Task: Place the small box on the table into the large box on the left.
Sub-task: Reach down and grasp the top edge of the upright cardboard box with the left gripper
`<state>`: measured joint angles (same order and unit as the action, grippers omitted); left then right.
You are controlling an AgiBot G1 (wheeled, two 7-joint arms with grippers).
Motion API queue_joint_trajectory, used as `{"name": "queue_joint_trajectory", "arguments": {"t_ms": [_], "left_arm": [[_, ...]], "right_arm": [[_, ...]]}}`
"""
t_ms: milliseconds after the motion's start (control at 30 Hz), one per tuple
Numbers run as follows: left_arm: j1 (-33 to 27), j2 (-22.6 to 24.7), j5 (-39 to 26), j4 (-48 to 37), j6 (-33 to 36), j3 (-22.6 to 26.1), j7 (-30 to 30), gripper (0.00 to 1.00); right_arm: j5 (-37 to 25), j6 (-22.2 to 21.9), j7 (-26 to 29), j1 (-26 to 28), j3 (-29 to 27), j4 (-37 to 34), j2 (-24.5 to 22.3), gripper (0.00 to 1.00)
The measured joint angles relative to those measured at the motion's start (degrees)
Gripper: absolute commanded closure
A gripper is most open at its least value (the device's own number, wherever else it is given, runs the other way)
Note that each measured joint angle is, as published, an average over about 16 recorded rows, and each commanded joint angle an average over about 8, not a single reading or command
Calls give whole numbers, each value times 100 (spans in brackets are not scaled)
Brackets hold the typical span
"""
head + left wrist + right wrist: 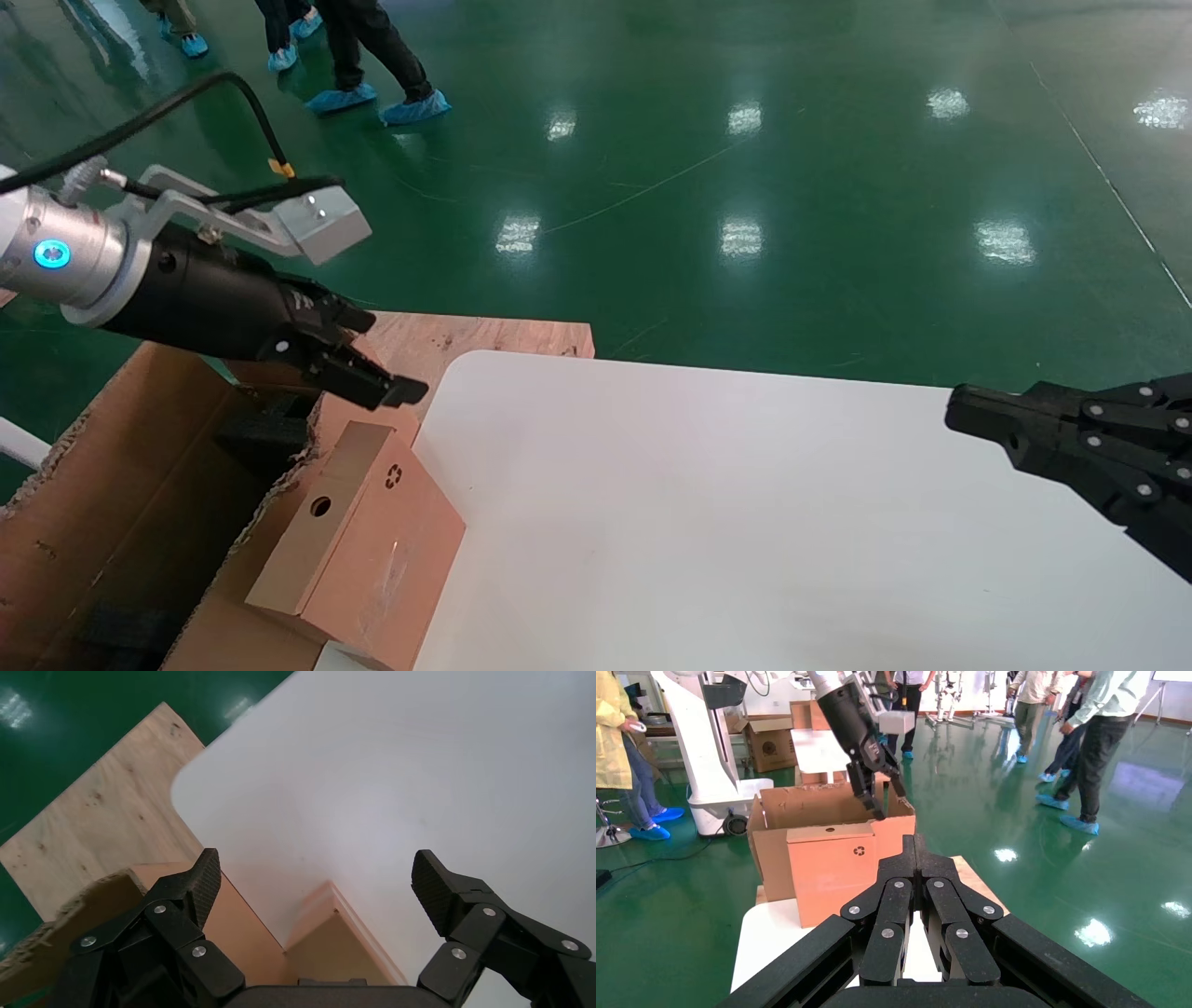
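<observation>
Glossy green flooring (745, 140) is seen beyond the white tabletop (745, 522), with a bare wooden board (466, 335) lying past the tabletop's far left corner and several people in blue shoe covers (414, 107) standing farther back. At the left, the left gripper (372, 368) is held in the air with its jaws spread wide and nothing between them, as is shown plainly in the left wrist view (316, 888). Just below and in front of those jaws the small box (363, 550) is found, apart from them, at the tabletop's left edge and against the torn wall of the large box (121, 485), whose black foam (265, 429) is visible inside. The small box stands upright, with its paler narrow side, bearing the round hole, facing up; its long axis runs from the robot's near side away toward the board, its far end near the jaws. At the right, the right gripper (959, 410) is parked above the tabletop's right side, its jaws pressed together (916, 846).
</observation>
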<state>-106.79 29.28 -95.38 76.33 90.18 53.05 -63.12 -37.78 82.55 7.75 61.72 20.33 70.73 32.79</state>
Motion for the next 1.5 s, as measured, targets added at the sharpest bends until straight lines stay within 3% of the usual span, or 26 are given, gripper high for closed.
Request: {"name": "queue_joint_trajectory", "arguments": {"t_ms": [400,767,1033,1500], "left_arm": [[-590,318,-250,-77,69,874,-606,0],[-1238,546,183,-265,129,2462,-1475,0],[-1638,678,594,-417,93,3486,-1791,0],[-1744,822,1055,-700,-46,4337,-1870,0]], "right_arm": [[0,0,0,0,0,0,0,100],[0,0,0,0,0,0,0,100],[0,0,0,0,0,0,0,100],[0,0,0,0,0,0,0,100]]}}
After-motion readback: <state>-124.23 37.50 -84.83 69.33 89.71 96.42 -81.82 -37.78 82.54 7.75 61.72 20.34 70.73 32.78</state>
